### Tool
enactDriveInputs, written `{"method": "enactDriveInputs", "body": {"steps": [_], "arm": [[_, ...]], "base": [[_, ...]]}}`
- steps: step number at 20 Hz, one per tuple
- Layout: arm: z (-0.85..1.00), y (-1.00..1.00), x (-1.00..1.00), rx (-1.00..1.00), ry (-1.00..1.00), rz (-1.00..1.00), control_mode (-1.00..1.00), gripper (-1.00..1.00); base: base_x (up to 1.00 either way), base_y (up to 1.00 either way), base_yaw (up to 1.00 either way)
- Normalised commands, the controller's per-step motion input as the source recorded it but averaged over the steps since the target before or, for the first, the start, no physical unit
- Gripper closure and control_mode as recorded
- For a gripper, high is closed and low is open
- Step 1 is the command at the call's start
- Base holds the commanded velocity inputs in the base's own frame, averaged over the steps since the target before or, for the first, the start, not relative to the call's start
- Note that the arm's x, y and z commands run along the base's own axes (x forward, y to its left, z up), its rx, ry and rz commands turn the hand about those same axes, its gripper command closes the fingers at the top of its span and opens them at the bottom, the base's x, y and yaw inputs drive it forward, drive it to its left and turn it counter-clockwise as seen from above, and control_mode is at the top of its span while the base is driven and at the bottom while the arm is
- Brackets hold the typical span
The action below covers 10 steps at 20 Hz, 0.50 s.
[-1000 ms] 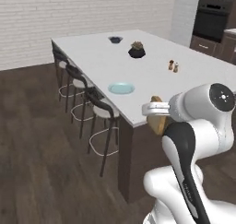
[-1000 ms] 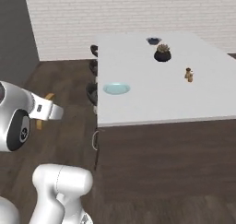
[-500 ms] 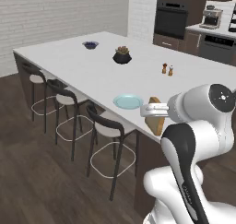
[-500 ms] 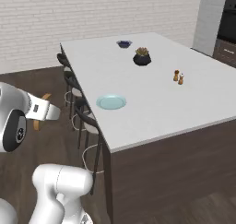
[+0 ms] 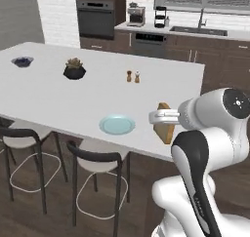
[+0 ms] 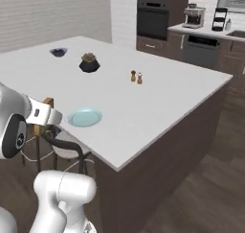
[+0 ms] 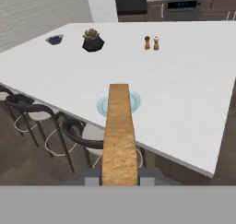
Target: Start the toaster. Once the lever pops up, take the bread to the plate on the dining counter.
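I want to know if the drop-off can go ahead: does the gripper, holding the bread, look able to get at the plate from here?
Probably yes. The gripper holds the bread edge-on, pointed at the plate, which lies bare near the dining counter edge. Nothing stands between them; the stools sit below the countertop.

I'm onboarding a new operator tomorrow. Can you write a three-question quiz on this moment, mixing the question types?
1. True or false: the bread already lies on the plate.
2. Multiple choice: what stands between the small potted plant and the far end of the dining counter in the left base view? A) a kettle B) a pair of shakers C) a mug
3. Short answer: what does the gripper hold, and how is it turned?

Key
1. False: the slice is off the plate, held at the counter's near edge.
2. B.
3. The bread slice, held on edge, its crust showing in the hand view.
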Motion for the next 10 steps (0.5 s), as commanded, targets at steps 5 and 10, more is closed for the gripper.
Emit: {"method": "enactDriveInputs", "body": {"steps": [5, 10], "arm": [[0.0, 0.0, 0.0, 0.0, 0.0, 0.0, 1.0, 1.0], [0.0, 0.0, 0.0, 0.0, 0.0, 0.0, 1.0, 1.0]], "base": [[0.03, 0.73, -0.74], [-0.17, 0.84, -0.65]]}}
